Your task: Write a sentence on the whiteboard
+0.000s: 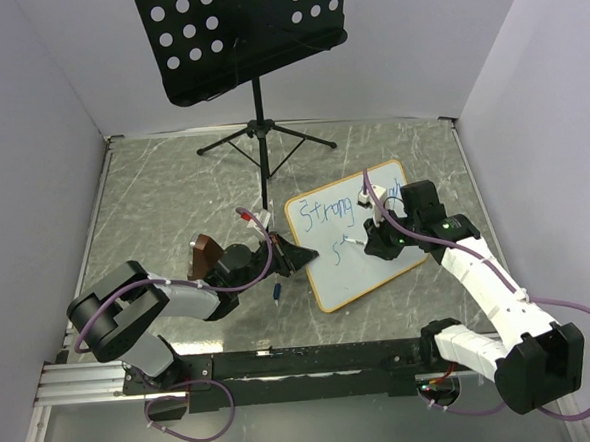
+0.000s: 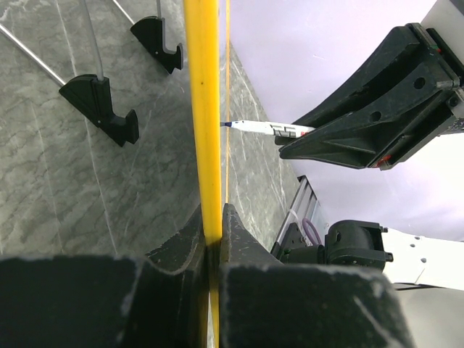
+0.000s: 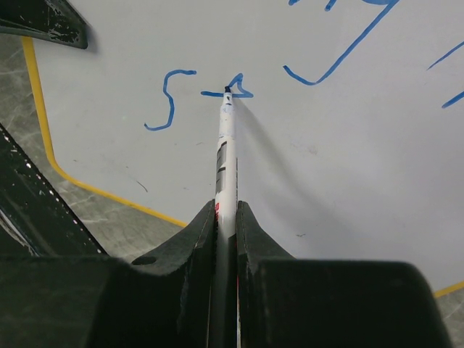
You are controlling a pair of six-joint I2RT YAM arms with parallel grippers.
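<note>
The whiteboard [image 1: 330, 271] is held tilted above the table with its tan-orange frame [image 2: 204, 109] edge-on in the left wrist view. My left gripper [image 1: 295, 257] [image 2: 212, 235] is shut on the board's left edge. My right gripper [image 1: 372, 242] [image 3: 226, 212] is shut on a white marker [image 3: 227, 148], and its tip touches the board surface [image 3: 348, 181]. The sentence [image 1: 330, 211] is in blue: a first line starting "Strong", partly hidden by the right arm. Below it a second line [image 3: 170, 101] shows an "S" and a stroke at the marker tip. The marker [image 2: 254, 127] also shows past the frame.
A black perforated music stand [image 1: 238, 29] rises at the back, its tripod feet [image 2: 101, 105] on the marbled table close to the board. A small blue object [image 1: 278, 293] lies beside the board's near-left corner. Grey walls close in left and right. A black rail [image 1: 304, 361] runs along the near edge.
</note>
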